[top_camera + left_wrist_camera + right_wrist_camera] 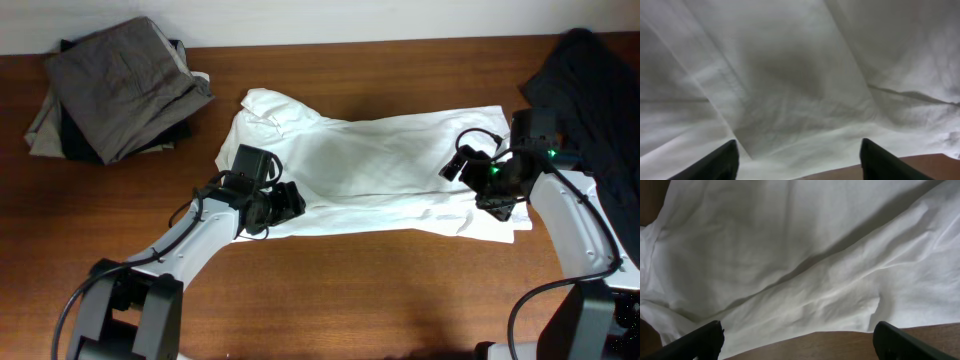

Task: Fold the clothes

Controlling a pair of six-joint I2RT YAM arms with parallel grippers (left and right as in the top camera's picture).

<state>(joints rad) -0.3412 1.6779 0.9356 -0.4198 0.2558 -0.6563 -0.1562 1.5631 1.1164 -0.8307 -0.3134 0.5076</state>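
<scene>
**Bare Wood in Front, Piles in Both Back Corners**

The front strip of the table lies bare, and a gripper could travel along it from side to side. The white garment covers the middle, flat and low, with nothing rising off it. A stack of folded clothes stands in the back left corner, with a narrow band of wood between it and the garment. A dark garment heap fills the back right corner (it runs off the frame). The left gripper and the right gripper hang over the garment's near edge with fingers spread, well apart from each other.
</scene>
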